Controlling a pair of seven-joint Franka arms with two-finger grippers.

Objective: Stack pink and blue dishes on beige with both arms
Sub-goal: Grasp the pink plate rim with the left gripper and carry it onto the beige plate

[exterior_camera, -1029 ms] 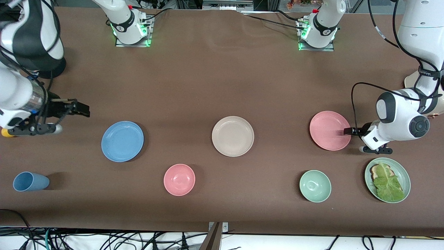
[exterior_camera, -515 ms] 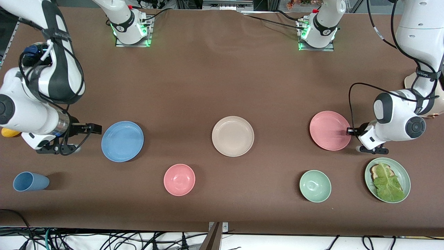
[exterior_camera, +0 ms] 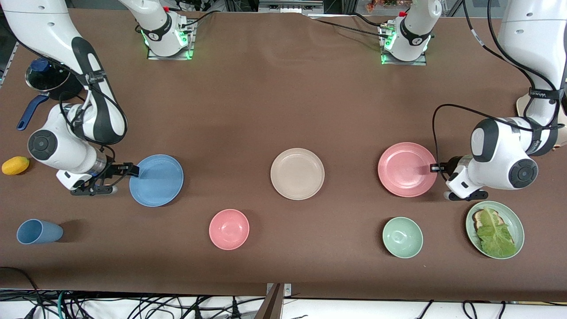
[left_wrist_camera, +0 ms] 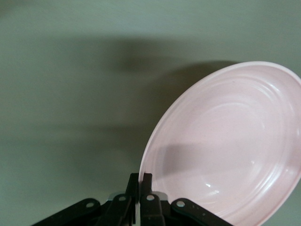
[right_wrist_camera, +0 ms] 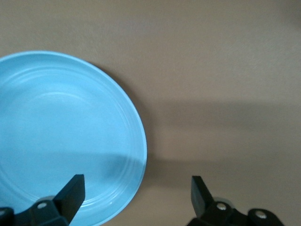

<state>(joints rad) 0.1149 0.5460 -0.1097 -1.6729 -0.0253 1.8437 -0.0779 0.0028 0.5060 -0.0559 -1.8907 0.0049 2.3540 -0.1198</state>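
Observation:
The pink plate (exterior_camera: 406, 169) is tipped up at the left arm's end of the table, and my left gripper (exterior_camera: 434, 167) is shut on its rim. In the left wrist view both fingers pinch the edge of the pink plate (left_wrist_camera: 225, 146) at my left gripper (left_wrist_camera: 141, 181). The blue plate (exterior_camera: 156, 180) lies flat toward the right arm's end. My right gripper (exterior_camera: 132, 169) is open at its rim. In the right wrist view the edge of the blue plate (right_wrist_camera: 61, 141) lies between the spread fingers of my right gripper (right_wrist_camera: 136, 190). The beige plate (exterior_camera: 297, 173) lies bare at mid-table.
Nearer the front camera stand a pink bowl (exterior_camera: 229, 229), a green bowl (exterior_camera: 402, 237), a green plate with bread and lettuce (exterior_camera: 495, 229) and a blue cup on its side (exterior_camera: 39, 231). A yellow fruit (exterior_camera: 15, 165) and a dark blue-handled lid (exterior_camera: 46, 79) sit at the right arm's end.
My right arm swung in and brought its open gripper to the blue plate's rim. My left gripper took the pink plate's rim and shifted the plate toward the beige plate.

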